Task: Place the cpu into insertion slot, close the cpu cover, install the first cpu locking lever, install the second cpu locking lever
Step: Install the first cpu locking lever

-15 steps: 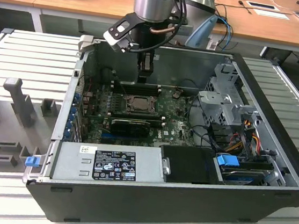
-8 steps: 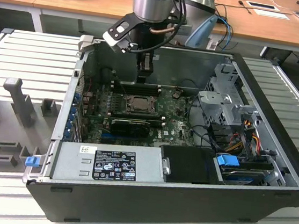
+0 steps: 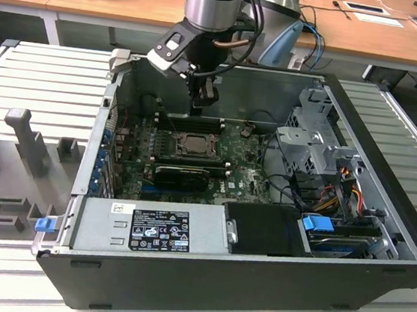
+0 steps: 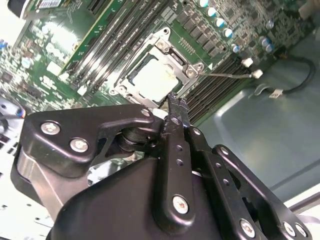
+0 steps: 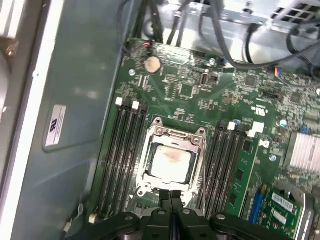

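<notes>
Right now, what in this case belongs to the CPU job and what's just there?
Job:
cpu
cpu cover, framing the cpu
gripper, close by the cover's edge

Just there:
memory slots
coin battery
power supply
drive cage
cables

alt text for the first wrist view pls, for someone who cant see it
The cpu sits in the insertion slot of a green motherboard, with the silver cpu cover framing it. The black tool, shut, hangs at the slot's edge, and long memory slots run along both sides.
</notes>
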Robot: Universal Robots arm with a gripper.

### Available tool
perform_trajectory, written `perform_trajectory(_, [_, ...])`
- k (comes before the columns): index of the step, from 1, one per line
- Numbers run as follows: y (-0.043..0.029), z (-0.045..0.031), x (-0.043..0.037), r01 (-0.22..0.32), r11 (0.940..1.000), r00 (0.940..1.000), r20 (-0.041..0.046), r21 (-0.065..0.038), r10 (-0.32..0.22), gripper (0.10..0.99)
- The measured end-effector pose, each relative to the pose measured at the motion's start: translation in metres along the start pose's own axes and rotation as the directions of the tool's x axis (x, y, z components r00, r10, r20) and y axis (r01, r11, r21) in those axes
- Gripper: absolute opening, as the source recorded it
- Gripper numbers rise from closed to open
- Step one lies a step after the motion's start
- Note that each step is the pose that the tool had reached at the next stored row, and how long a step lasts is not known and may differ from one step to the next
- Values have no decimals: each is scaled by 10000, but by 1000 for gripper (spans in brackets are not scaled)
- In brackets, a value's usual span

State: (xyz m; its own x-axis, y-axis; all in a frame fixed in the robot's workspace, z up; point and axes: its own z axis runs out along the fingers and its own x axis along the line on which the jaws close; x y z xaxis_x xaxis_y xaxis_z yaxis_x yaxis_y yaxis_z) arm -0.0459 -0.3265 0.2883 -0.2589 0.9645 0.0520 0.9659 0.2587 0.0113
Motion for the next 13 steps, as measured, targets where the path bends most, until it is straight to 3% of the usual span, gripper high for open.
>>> perform_trajectory(4, [0,2,0,899,9959,9959,-12,46,-899,106])
perform_trajectory(8, [0,12,0,1923,9813,9813,-32,97,-1922,106])
perform_trajectory(9, [0,18,-1,2405,9706,9706,-37,112,-2405,106])
perform_trajectory(13, [0,25,-2,3143,9492,9493,-54,146,-3143,106])
